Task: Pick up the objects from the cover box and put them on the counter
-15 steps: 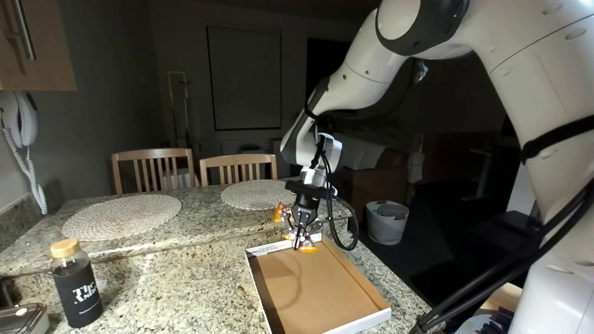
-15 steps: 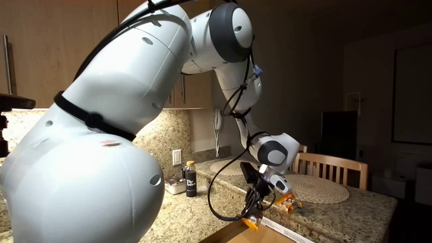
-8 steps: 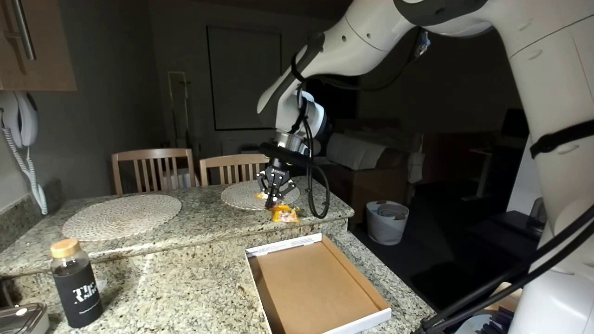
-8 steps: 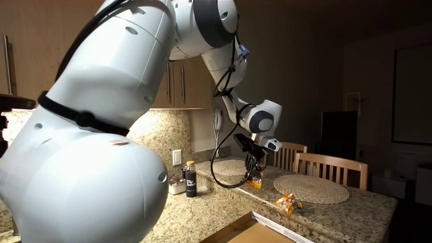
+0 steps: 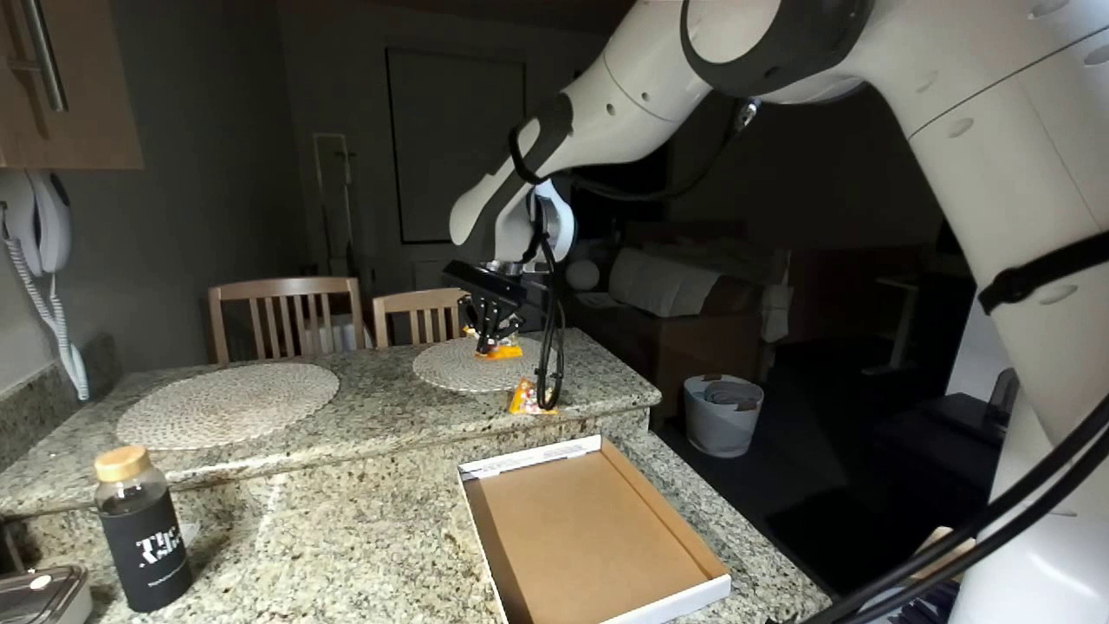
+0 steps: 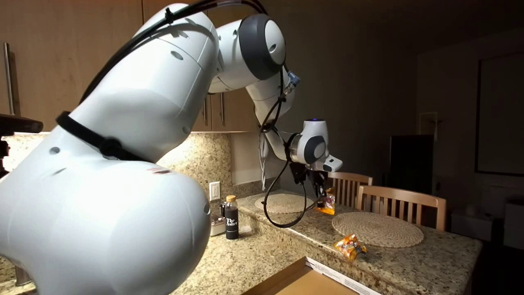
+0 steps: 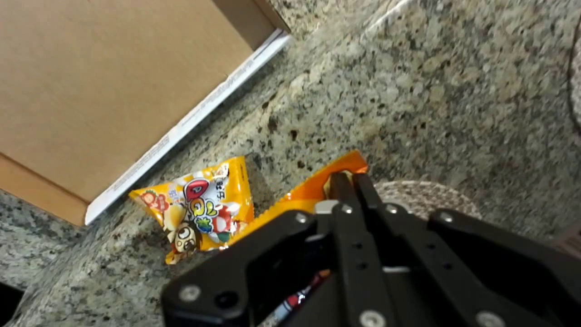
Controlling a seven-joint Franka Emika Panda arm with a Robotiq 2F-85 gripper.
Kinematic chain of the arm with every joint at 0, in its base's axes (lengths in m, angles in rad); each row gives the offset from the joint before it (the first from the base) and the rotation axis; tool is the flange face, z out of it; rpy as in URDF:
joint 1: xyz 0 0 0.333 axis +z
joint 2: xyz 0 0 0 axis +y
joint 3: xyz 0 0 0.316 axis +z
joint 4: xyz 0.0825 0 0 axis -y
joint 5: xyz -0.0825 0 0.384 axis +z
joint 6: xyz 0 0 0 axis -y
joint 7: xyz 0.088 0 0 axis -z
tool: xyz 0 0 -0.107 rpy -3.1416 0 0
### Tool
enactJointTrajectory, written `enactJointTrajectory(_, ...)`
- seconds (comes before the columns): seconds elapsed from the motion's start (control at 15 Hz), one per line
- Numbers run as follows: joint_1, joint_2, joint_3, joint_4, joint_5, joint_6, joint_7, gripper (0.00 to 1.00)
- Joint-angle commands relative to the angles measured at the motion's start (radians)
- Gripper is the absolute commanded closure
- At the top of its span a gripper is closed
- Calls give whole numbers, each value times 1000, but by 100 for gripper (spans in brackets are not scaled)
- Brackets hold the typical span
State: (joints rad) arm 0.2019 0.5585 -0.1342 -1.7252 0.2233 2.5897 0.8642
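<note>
Held packet point(image 5: 502, 352), orange-yellow, is pinched in your gripper point(image 5: 484, 348) in an exterior view. Fingers are drawn in narrow on it, pointing down above the raised level of your counter point(image 5: 372, 416). From here it shows against the end placemat point(image 5: 446, 368), the one farther from the wall phone point(image 5: 54, 225). Loose packet point(image 5: 524, 399), same colour, lies on that raised level near the edge, a black cable point(image 5: 547, 404) hanging in front of it. Your cover box point(image 5: 589, 537) sits on the lower level, white rim, brown floor. Bottle point(image 5: 143, 546) stands upright, well apart from the box; two chairs point(image 5: 286, 288) behind the counter, white bin point(image 5: 723, 429) on the floor.

In an exterior view, your held packet point(image 6: 328, 205) hangs off the counter, seen between the wall placemat point(image 6: 282, 203) and the end placemat. Loose packet point(image 6: 350, 247) rests by the edge, just beside the end placemat. Part of the cover box shows. Pale container point(image 6: 218, 228) sits just beside the bottle, partly behind your arm point(image 6: 151, 90).

Wrist view: your fingertips point(image 7: 341, 186) are close together on the held packet point(image 7: 302, 195), mostly hidden under the gripper. Loose packet point(image 7: 204, 209) lies printed face up between it and the cover box.
</note>
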Motion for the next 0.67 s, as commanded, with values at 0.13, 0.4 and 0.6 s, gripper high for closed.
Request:
enactJointTrajectory(0.13,70,96,-91,96,-167,-1,282,65)
enactJointTrajectory(0.4,61,103,-69,100,-175,14,306,39)
enactJointTrajectory(0.6,58,98,-60,95,-171,22,300,19)
